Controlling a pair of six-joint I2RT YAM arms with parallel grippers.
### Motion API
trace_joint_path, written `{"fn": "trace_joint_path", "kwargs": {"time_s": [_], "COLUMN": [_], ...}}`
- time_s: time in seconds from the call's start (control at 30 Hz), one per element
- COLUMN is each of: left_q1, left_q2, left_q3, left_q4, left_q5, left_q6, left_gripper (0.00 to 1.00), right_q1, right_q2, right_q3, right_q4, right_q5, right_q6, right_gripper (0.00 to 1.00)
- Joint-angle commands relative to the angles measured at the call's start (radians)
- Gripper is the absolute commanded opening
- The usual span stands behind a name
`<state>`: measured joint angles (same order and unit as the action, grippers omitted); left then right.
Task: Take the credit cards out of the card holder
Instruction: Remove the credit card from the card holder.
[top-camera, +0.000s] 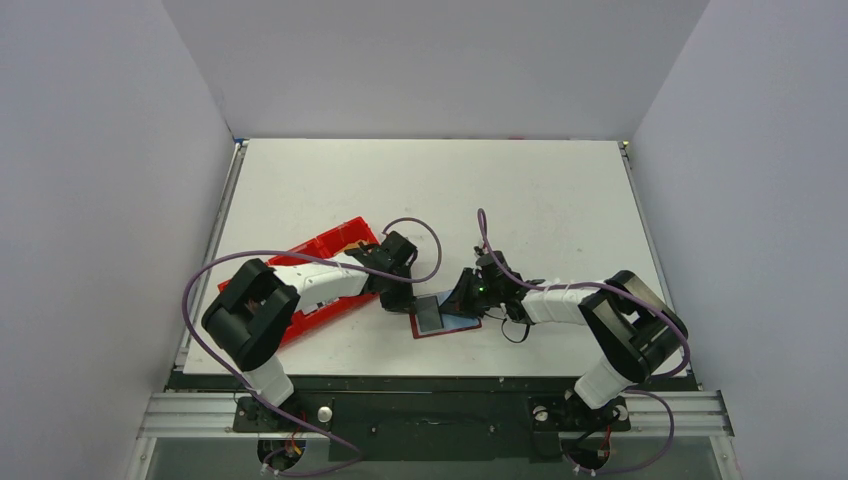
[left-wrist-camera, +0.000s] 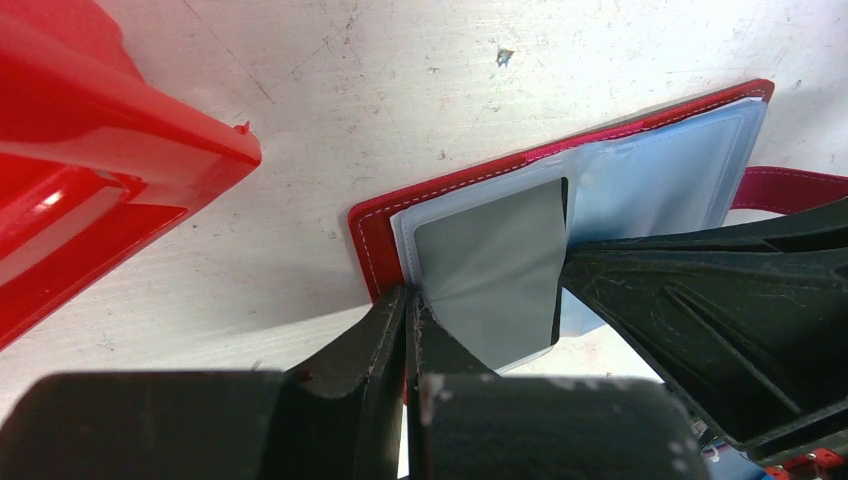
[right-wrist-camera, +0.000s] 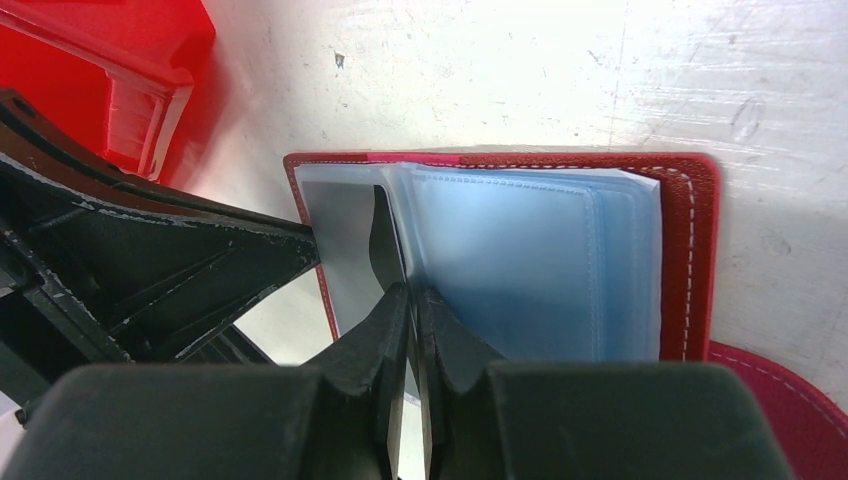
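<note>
Currently: card holder (right-wrist-camera: 690, 250) open flat, long axis spanning arm to arm. Left gripper (left-wrist-camera: 410, 295) closed tight at grey card (left-wrist-camera: 490, 260) corner, nearest; right gripper (right-wrist-camera: 412, 290) closed at sleeves (right-wrist-camera: 520, 260) fold. Grip unclear.

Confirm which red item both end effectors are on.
The card holder, opened flat showing blue pockets; the red tray lies apart to its left.

card holder (right-wrist-camera: 690, 250) dark red, pockets (right-wrist-camera: 520, 270) grey-blue; tray (left-wrist-camera: 90, 150) bright red
</note>
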<state>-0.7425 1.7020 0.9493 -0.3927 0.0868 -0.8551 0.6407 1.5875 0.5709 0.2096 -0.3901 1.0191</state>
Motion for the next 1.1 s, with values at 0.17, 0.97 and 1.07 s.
{"fn": "trace_joint_path", "kwargs": {"time_s": [0.17, 0.97, 1.07], "left_q1": [-0.021, -0.021, -0.018], "left_q2": [0.056, 0.062, 0.062], "left_q3": [0.005, 0.014, 0.009], "left_q4": [0.017, -0.013, -0.019], "left_q5": [-0.015, -0.035, -0.039], "left_q6": [-0.004, -0.005, -0.005], "left_gripper": [0.00, 0.00, 0.00], "right_q1": [0.011, 0.079, 0.073], "right_q2": [0.001, -0.005, -0.027], "right_q3": [0.015, 0.111, 0.110], "right_q4": [-0.032, -0.205, -0.229], "right_q5": [0.035, 0.145, 0.160], "right_q6": [-0.036, -0.131, -0.139], "right_gripper": [0.11, 0.00, 0.00]}}
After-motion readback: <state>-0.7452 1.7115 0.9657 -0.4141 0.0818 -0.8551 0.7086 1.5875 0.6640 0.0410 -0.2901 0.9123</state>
